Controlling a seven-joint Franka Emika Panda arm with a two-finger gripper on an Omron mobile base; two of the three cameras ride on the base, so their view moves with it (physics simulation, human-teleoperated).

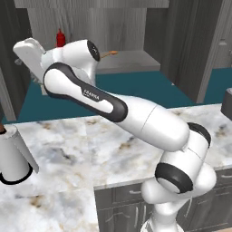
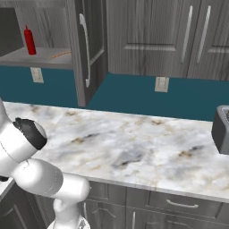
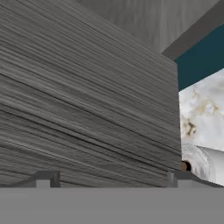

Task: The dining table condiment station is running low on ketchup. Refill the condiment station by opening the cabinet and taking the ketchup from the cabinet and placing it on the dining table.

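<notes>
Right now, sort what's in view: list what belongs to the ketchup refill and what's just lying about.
Belongs to the job:
- ketchup, upright on the shelf
- cabinet, door swung open
- fingers, spread apart, holding nothing

Just lying about:
- paper towel roll on the counter
- toaster
- orange stick on the shelf

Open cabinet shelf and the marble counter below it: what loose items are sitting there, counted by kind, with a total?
Red ketchup bottle, upright on the cabinet shelf: 1
Thin orange-brown stick-like item lying on the same shelf, too small to identify: 1
White paper towel roll on the counter: 1
Dark grey appliance at the counter's right edge, cut off by the frame: 1
Total: 4
</notes>
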